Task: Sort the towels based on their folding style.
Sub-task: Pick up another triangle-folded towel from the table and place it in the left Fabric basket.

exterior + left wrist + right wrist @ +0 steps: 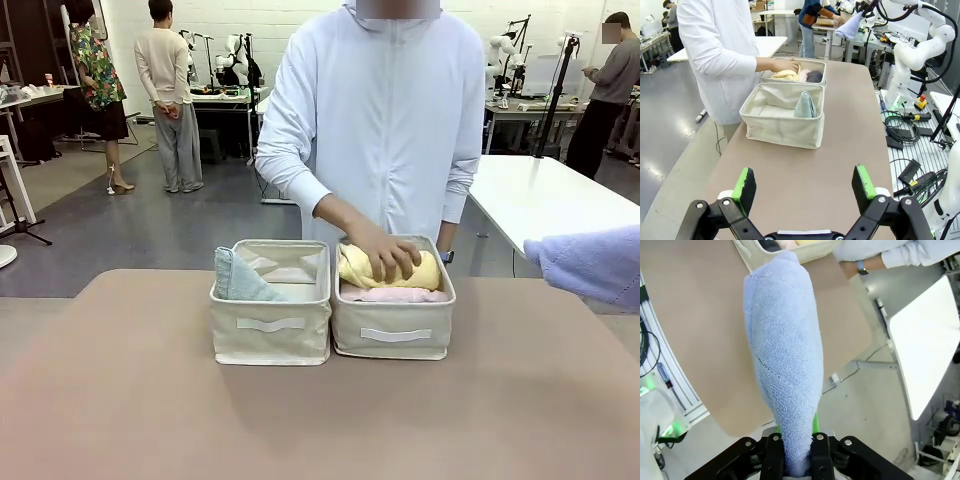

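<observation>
Sort nearly done, by my read. Right gripper (797, 427) was clamped shut on one end of the periwinkle cone towel (782, 340), which stuck straight out ahead of its fingers, up off the surface (320, 420), not yet binned. Left gripper (803, 175) hung wide open, holding nothing. Ahead of it, the nearer bin (780, 131) had the green-grey cone towel (805, 105) leaning inside. The farther bin (819, 63) just behind held the yellow roll (785, 75), pink roll (395, 294) and dark grey roll (814, 76), with the person's hand (383, 255) on the yellow one. Whether more lay underneath I couldn't tell. Left to do, I judged: periwinkle cone into a bin. No readable writing; the white strips (272, 324) on the bin fronts looked blank.
</observation>
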`<state>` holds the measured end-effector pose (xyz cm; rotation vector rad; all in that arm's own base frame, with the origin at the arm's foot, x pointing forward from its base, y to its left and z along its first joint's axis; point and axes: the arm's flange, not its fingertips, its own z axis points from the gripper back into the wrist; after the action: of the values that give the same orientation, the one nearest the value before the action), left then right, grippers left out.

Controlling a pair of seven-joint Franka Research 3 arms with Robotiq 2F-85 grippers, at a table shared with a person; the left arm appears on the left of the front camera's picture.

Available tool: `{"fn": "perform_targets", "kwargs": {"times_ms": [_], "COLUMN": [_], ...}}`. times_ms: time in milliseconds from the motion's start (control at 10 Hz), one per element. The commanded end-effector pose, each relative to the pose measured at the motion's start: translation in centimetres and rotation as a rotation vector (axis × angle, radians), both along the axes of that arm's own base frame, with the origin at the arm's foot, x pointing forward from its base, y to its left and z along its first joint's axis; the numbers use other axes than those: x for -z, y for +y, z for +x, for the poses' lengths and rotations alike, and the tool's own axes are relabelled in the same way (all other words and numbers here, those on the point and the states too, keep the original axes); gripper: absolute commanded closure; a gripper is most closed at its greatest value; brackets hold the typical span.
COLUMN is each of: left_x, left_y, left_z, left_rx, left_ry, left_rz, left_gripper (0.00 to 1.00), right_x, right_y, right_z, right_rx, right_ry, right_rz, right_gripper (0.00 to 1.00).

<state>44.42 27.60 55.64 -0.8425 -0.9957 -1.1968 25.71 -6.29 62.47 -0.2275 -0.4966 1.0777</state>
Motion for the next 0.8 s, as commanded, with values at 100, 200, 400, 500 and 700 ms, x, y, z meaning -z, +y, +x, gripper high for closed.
{"fn": "perform_targets", "kwargs": {"times_ms": [100,200,400,500,700], "left_x": [0.0,0.0,0.0,0.0,0.0], "left_y": [-0.1,-0.1,-0.1,-0.1,-0.1], "left_z": [-0.3,-0.3,-0.3,-0.3,-0.3], "left_rx": [0.0,0.0,0.0,0.0,0.0], "left_ry": [0.008,0.008,0.008,0.008,0.008], "left_rz": [0.017,0.017,0.017,0.017,0.017], "left_gripper": [0.0,0.0,0.0,0.0,0.0], "right_x": [-2.0,-2.9,-3.0,-2.0,-0.6], "right_y": [3.3,6.4,12.5,15.1,17.0], "right_z": [3.8,6.3,11.8,14.1,16.3], "right_rx": [-0.054,-0.103,-0.195,-0.204,-0.209], "right_ry": [0.037,0.089,0.224,0.28,0.339], "right_rz": [-0.052,-0.107,-0.187,-0.239,-0.278], "right_gripper": [0.82,0.82,0.82,0.82,0.82]}}
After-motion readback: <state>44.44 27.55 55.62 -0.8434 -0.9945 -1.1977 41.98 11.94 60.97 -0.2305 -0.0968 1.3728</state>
